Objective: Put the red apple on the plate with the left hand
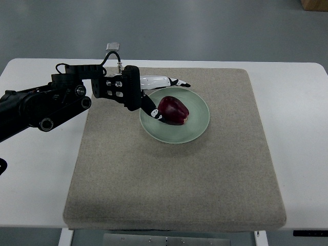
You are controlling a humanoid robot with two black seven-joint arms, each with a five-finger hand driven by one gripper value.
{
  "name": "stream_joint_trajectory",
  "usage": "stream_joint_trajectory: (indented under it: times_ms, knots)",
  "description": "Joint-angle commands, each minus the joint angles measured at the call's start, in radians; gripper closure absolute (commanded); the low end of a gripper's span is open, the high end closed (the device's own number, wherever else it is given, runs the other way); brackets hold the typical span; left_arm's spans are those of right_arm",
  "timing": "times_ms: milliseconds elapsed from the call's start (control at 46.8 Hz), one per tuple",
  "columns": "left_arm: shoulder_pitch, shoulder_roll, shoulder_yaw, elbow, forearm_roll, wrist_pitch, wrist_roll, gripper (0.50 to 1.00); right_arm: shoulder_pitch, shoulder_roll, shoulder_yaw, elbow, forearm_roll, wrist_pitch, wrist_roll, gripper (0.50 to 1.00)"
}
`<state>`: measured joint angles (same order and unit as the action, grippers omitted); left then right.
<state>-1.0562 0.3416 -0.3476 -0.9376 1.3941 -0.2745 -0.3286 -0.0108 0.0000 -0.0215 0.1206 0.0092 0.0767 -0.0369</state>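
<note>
A dark red apple (173, 110) lies in the pale green plate (197, 126) near the middle of the mat. My left hand (163, 97) reaches in from the left, its black arm across the table. Its white fingers (166, 81) stretch over the plate's far rim and its thumb (151, 109) lies by the apple's left side. The fingers are spread and no longer close around the apple, though the thumb tip is very near it. The right arm does not show.
The plate sits on a beige mat (174, 184) that covers most of a white table (302, 128). A small grey connector (113, 46) on a cable sticks up behind the left wrist. A brown box corner (315, 4) shows at the top right.
</note>
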Motion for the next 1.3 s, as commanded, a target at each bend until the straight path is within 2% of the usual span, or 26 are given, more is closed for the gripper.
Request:
stream_joint_trajectory:
  times_ms: [0,192,320,512,641,769,875,961,1132,1281]
  knots:
    - [-0.022,0.008,-0.004,0.003,-0.070,0.000,0.000,0.501,0.000,0.000,0.000,0.001,0.000,0.000,0.000,0.572]
    - [-0.087,0.017,-0.007,0.097,-0.315,0.000,-0.001,0.501,0.000,0.000,0.000,-0.001,0.000,0.000,0.000,0.572]
    - [-0.084,0.019,-0.010,0.180,-0.501,0.000,-0.001,0.501,0.000,0.000,0.000,0.001,0.000,0.000,0.000,0.572]
    - [-0.054,0.047,-0.010,0.226,-0.837,-0.006,0.000,0.500,0.000,0.000,0.000,-0.001,0.000,0.000,0.000,0.570]
    - [-0.012,0.059,-0.017,0.241,-1.069,-0.049,0.002,0.500,0.000,0.000,0.000,-0.001,0.000,0.000,0.000,0.572]
    - [0.010,0.109,-0.024,0.244,-1.216,-0.167,0.019,0.500,0.000,0.000,0.000,0.001,0.000,0.000,0.000,0.570]
    - [0.030,0.145,-0.027,0.253,-1.331,-0.278,0.098,0.500,0.000,0.000,0.000,0.001,0.000,0.000,0.000,0.572]
    - [0.036,0.172,-0.042,0.267,-1.454,-0.331,0.186,0.500,0.000,0.000,0.000,0.001,0.000,0.000,0.000,0.572]
    - [0.059,0.182,-0.111,0.310,-1.636,-0.336,0.341,0.500,0.000,0.000,0.000,0.001,0.000,0.000,0.000,0.572]
    - [0.087,0.177,-0.211,0.318,-1.678,-0.336,0.454,0.500,0.000,0.000,0.000,0.001,0.000,0.000,0.000,0.570]
